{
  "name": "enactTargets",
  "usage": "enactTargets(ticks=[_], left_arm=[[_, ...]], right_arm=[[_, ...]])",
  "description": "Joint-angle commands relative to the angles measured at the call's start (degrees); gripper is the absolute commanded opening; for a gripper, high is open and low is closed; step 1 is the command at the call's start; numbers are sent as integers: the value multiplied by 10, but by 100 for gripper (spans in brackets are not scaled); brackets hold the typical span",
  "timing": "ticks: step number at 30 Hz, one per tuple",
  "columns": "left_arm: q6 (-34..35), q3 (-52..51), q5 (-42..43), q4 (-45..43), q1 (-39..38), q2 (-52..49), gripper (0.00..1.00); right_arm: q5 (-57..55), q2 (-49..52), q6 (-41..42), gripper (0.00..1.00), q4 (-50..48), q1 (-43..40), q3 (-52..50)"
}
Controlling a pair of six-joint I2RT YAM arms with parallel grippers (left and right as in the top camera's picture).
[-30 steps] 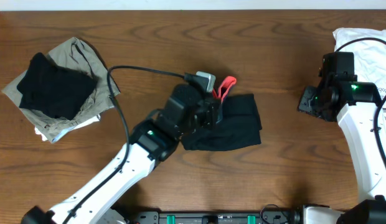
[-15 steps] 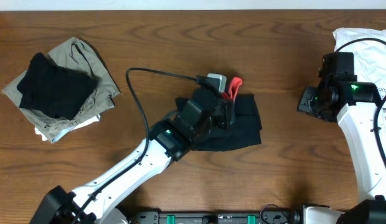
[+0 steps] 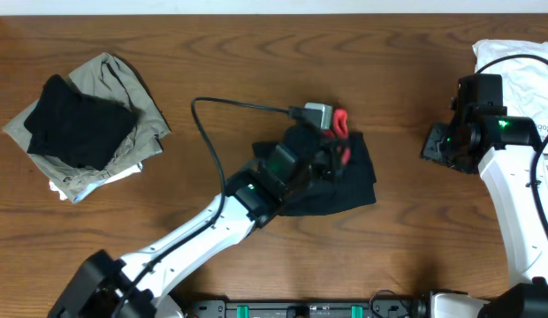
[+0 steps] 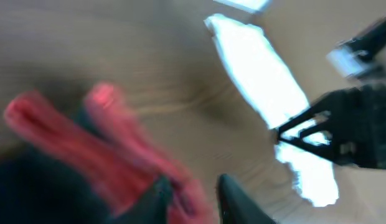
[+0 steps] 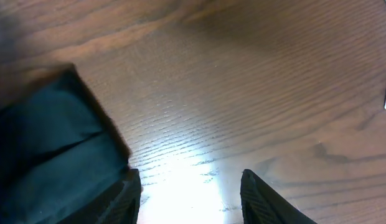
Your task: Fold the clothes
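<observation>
Risks, near to far:

- L end effector (image 4: pixel 196 199) is held well above the clothes (image 3: pixel 340 190), about mid-desk. The wrist view is too blurred to say whether it's clamped on the coral-red edge (image 4: pixel 118 149) or has let go. The red strip seems to lie between the 2 fingers, w/ a gap showing.
- If it lifts off w/ thin fabric snagged on a finger, the fold could drag open or skew.
- The black cable (image 3: pixel 212 110) loops over the desk (image 3: pixel 256 53) just left of the bundle. An arm swing could catch it or sweep it across the cloth.
- R end effector (image 5: pixel 193 199) is spread apart, w/ nothing between the fingers, only bare wood. It's apart from the bundle's right side. A dark cloth corner (image 5: pixel 50 162) shows in its view, prob. the same garment. Reaching in blind could nudge the stack.

Materials & shapes:

- Clothes: thin, limp matte black fabric, bunched into a rough, uneven rectangle. The red trim pokes out at the far edge, so I'd judge the fold not neat yet.
- Desk: dark brown wood w/ strong grain, a slight sheen and glare.
- Far left: a crumpled khaki garment (image 3: pixel 124 84) w/ a plain black folded piece (image 3: pixel 75 124) on top.
- Far right corner: a white printed garment (image 3: pixel 521 62), soft and rumpled.
</observation>
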State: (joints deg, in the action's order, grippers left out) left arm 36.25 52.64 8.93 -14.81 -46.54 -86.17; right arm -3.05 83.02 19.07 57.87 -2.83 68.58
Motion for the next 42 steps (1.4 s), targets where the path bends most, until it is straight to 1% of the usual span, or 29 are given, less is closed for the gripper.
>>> enactTargets(ticks=[1,2,3,4,6,9,11,14,17,19,21,24,29,31,32,33,34,36,37,38,42], left_arm=[[26,19,66,-53,-21,-23,43],[26,19,80,-64,-24,-27,46],[25,19,87,-63,-24,-29,46],[14,19,88,-52,-22,-28,44],[-9,19,88,-24,-6,-15,36],[-23,19,88,27,39,26,36],[-40,19,85,80,83,63,36],[-43,19,57,184,149,112,36],[-45,19,29,304,214,146,36],[-45,19,28,355,243,152,36],[-45,19,28,393,263,151,36],[-45,19,28,421,273,147,36],[-45,19,21,420,273,147,37],[-46,19,19,420,273,147,36],[-46,19,19,420,273,147,36],[-48,19,19,420,273,147,36],[-48,19,19,420,273,147,36],[-48,19,19,420,273,147,36],[-48,19,19,420,273,147,36],[-48,19,19,420,273,147,36],[-48,19,19,420,273,147,37]], right_arm=[[3,-5,0,50,1,-5,7],[3,-5,0,50,2,-5,7],[7,-5,0,50,2,-5,7],[12,-5,0,50,3,-5,7],[34,-5,-10,50,5,-5,7],[113,-4,-64,51,2,-3,7],[173,-3,-101,54,3,4,6],[244,5,-139,58,7,21,0],[273,21,-145,64,3,47,-19],[280,36,-144,68,-9,64,-36],[294,54,-144,69,-31,78,-56],[306,89,-144,72,-73,94,-85],[360,149,-145,72,-124,107,-101],[363,167,-145,71,-134,112,-101],[363,176,-145,69,-139,115,-101],[363,185,-145,63,-144,116,-101],[363,189,-145,55,-147,118,-101],[363,193,-145,27,-149,120,-101],[364,192,-150,11,-148,119,-101],[366,188,-154,2,-148,119,-101],[378,162,-172,1,-124,114,-90]])
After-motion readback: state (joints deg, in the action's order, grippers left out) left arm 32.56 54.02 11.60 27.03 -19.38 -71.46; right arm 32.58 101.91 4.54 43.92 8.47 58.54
